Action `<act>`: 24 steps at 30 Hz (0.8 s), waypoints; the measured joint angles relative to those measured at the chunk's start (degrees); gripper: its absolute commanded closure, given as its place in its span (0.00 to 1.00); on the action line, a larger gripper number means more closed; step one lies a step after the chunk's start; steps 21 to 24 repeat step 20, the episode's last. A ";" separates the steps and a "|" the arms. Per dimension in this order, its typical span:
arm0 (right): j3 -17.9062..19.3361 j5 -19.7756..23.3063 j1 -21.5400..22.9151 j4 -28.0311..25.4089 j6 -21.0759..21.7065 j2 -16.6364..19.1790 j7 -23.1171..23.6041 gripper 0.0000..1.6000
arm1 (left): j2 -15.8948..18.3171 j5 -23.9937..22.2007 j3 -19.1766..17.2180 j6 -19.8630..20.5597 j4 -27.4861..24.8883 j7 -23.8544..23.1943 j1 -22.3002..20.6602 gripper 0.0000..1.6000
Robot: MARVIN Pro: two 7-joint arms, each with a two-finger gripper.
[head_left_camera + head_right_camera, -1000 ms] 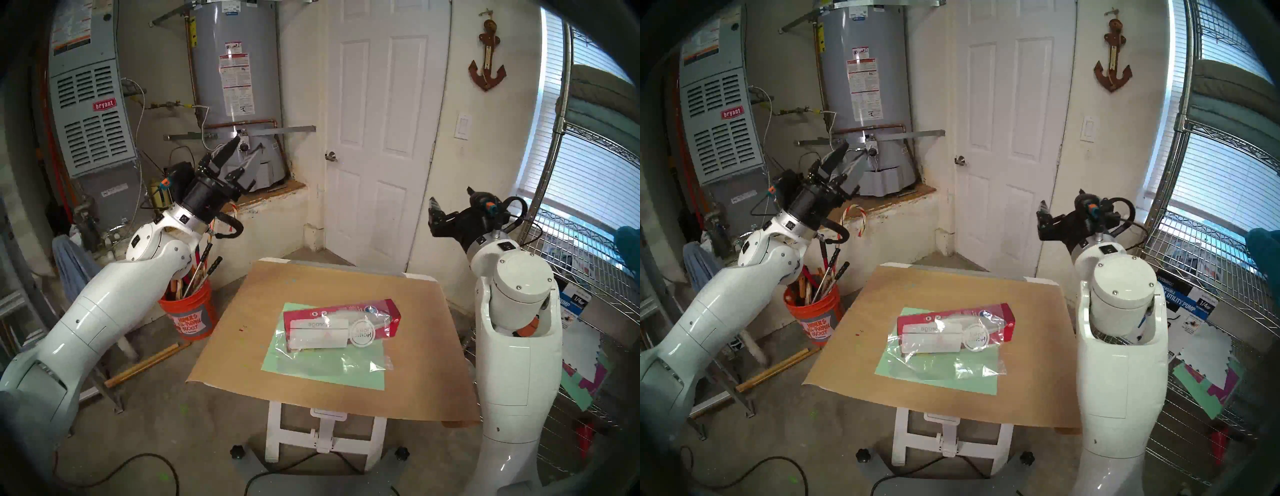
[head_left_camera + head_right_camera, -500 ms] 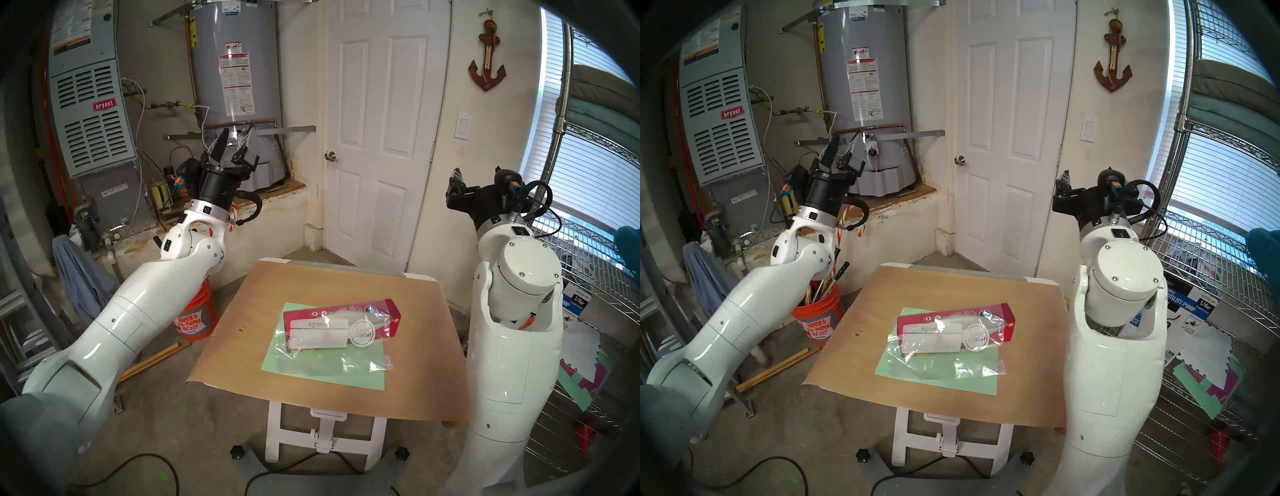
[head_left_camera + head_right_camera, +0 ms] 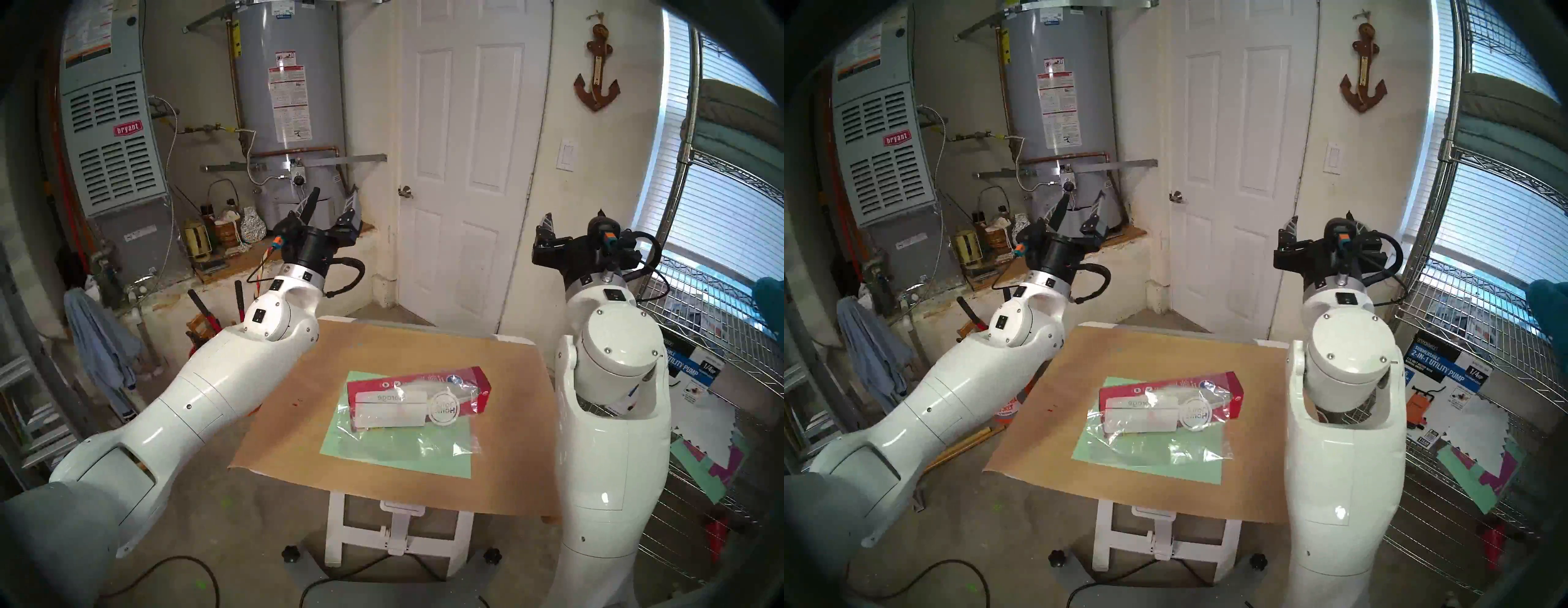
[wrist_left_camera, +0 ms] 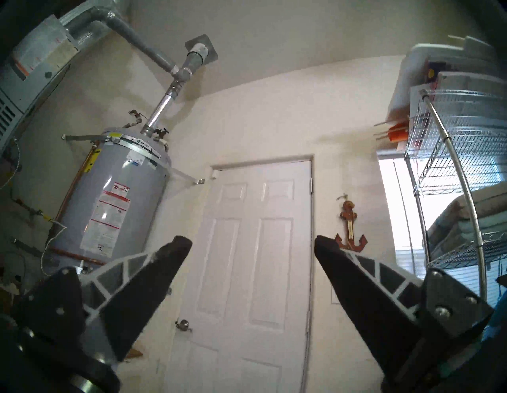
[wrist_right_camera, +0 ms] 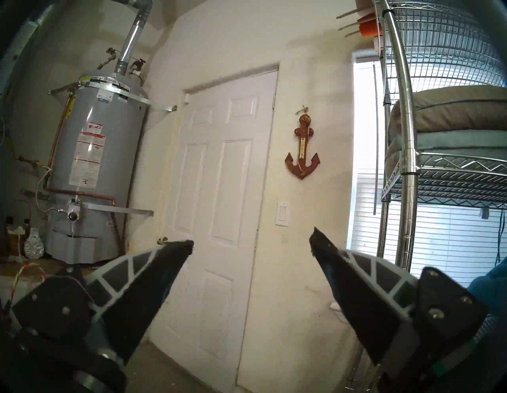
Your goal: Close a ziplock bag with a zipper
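The ziplock bag [image 3: 399, 437] [image 3: 1153, 441] lies flat on a green sheet [image 3: 424, 465] in the middle of the paper-covered table [image 3: 339, 352]. It is clear and crinkly, with a white label panel and a round white logo. A long red box [image 3: 479, 384] lies inside it or under it, one end poking out to the right. I cannot make out the zipper. My left gripper [image 3: 334, 197] [image 3: 1081, 206] [image 4: 251, 241] is open and empty, raised beyond the table's far left corner. My right gripper [image 3: 573, 216] [image 3: 1320, 218] [image 5: 252, 238] is open and empty, high beyond the far right corner.
A wire shelf rack [image 3: 721, 297] stands close on the right of my right arm. A water heater [image 3: 288, 85] and a ledge with clutter are behind my left gripper. An orange bucket [image 3: 1005, 411] sits on the floor, mostly hidden behind my left arm.
My left arm has swung right over the table's left edge, its gripper lower and further right. My right gripper rose, then shifted slightly left. Both stayed open; the bag has not moved.
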 measured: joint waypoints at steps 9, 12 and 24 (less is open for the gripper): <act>-1.02 -1.86 -0.95 1.75 -5.66 0.03 -4.17 0.00 | -0.02 3.38 0.05 2.16 -1.42 3.24 -0.48 0.00; -1.15 -2.05 -0.96 2.08 -6.60 0.03 -4.86 0.00 | -0.03 3.84 0.05 2.54 -1.67 3.68 -0.52 0.00; -1.33 -2.30 -0.95 2.52 -7.97 0.03 -5.92 0.00 | -0.07 4.58 -0.01 2.99 -1.99 4.32 -0.52 0.00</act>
